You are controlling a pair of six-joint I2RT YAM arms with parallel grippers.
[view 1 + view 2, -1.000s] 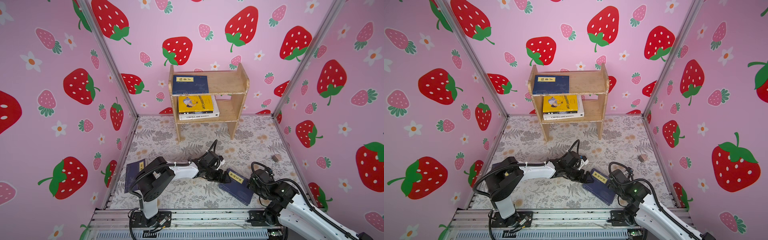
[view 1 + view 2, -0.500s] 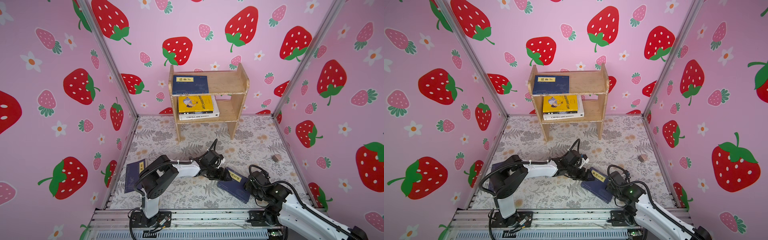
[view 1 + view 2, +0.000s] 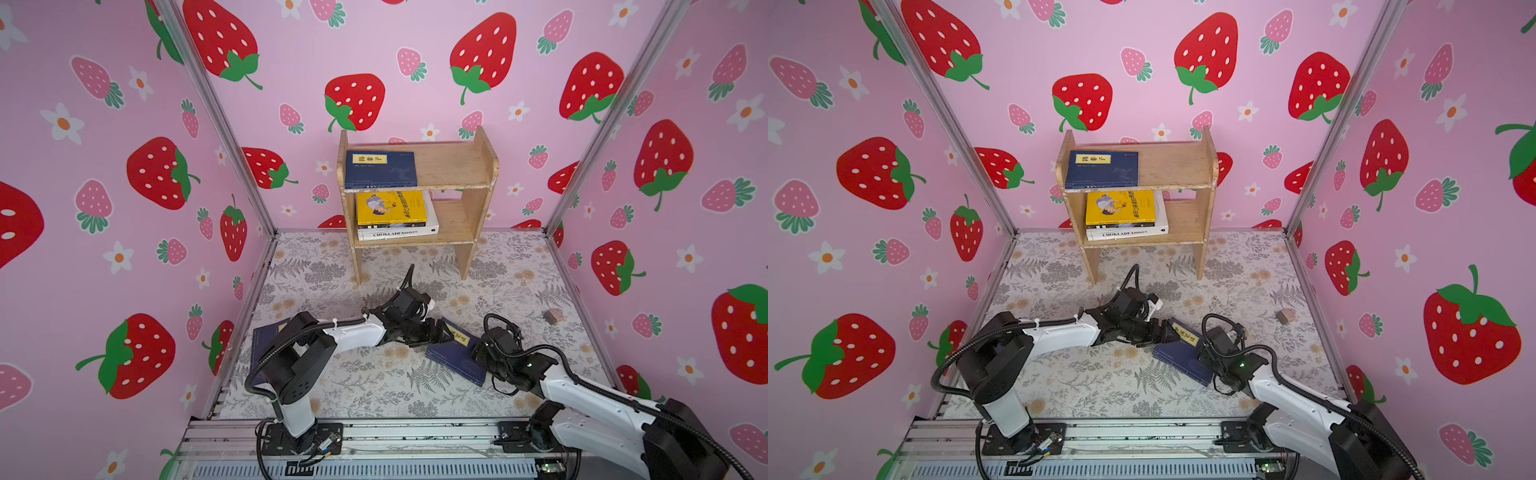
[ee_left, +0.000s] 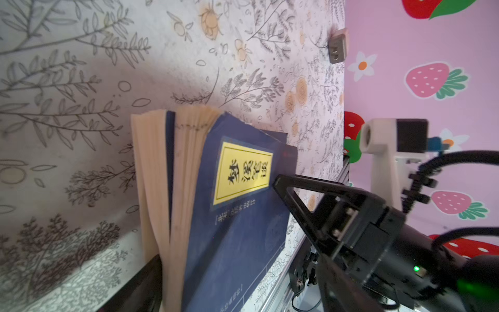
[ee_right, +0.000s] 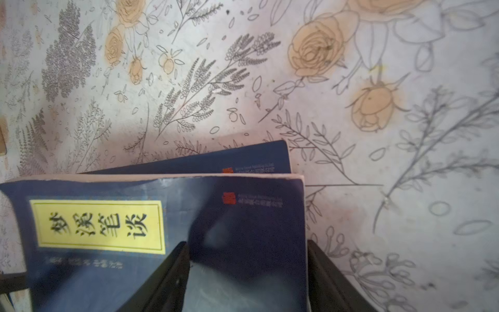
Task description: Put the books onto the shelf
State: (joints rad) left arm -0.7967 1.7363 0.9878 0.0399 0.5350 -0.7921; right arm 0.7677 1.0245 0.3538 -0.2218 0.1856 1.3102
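Floral mat (image 3: pixel 374 386): left gripper (image 3: pixel 440 332) and right gripper (image 3: pixel 477 351) straddle stacked navy yellow-labelled paperbacks (image 3: pixel 455 363), jaws apart (grip unclear); lift now and you could shed one.

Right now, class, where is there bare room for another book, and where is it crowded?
Free: the shelf's upper tier right of the navy book to the side panel; the lower tier right of the yellow-topped stack; the mat before its legs. Crowded: front centre, where left pincer and right pincer meet at the stacked navy books.
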